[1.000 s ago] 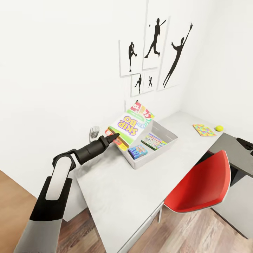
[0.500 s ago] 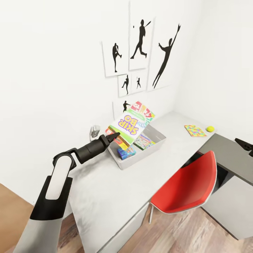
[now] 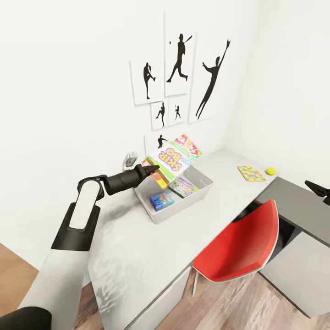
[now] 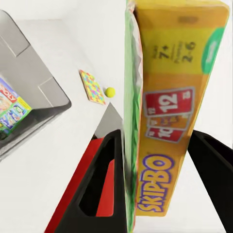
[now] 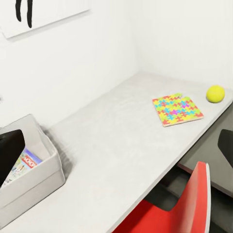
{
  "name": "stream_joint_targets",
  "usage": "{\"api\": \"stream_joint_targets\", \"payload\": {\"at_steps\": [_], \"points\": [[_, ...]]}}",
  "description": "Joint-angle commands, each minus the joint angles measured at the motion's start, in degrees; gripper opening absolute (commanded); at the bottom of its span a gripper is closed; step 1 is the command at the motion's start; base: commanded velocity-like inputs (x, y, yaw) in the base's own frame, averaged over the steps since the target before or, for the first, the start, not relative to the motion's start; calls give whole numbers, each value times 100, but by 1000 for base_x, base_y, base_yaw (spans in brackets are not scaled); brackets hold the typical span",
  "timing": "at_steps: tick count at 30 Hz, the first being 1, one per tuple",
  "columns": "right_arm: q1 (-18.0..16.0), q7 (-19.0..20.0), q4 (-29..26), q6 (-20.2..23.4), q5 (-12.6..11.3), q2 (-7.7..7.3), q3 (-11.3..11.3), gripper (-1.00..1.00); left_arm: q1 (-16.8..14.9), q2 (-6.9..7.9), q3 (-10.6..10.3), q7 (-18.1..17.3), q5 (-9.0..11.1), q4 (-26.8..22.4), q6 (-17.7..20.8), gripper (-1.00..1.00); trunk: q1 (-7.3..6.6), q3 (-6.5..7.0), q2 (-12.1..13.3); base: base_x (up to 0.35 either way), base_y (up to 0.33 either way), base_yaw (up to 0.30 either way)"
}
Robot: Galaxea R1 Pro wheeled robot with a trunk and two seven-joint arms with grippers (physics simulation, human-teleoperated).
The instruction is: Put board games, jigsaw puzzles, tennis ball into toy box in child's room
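Left hand (image 3: pixel 153 169) grips the "SKIP-BO" board game (image 3: pixel 173 159) above the toy box (image 3: pixel 195 200).

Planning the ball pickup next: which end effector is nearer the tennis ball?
Right. The right end effector hovers over the dark cabinet just beside the tennis ball; the left end effector is at the toy box, holding a board game.

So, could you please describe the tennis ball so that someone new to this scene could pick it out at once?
Follow the long pale grey table along the white wall, past the toy box, to its far corner. There, beside a flat multicoloured jigsaw puzzle, sits the tennis ball. It is the one small, round, plain yellow-green thing, while its neighbour is a thin patterned square.
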Motion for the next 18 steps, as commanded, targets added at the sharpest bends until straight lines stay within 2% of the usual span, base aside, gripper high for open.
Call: {"api": "stream_joint_targets", "payload": {"at_steps": [1,2,7,11,18], "points": [[-7,19,-2,38,-6,-2,-4,100,-198,4,7,93,100,222,153,-100,3,-2,-12,0,-2,0],[-7,19,-2,38,-6,-3,5,100,-358,17,75,126,130,430,276,-100,3,7,-12,0,-1,0],[-7,19,-2,38,-6,-4,20,100,-410,33,343,155,262,583,387,-100,3,54,-12,0,0,0],[-7,20,-2,44,-6,-15,26,100,-396,36,361,171,224,592,402,-100,3,91,-12,23,-42,0],[-7,20,-2,46,-6,-12,29,100,-401,36,353,181,180,638,416,-100,3,156,-12,151,-266,0]]}}
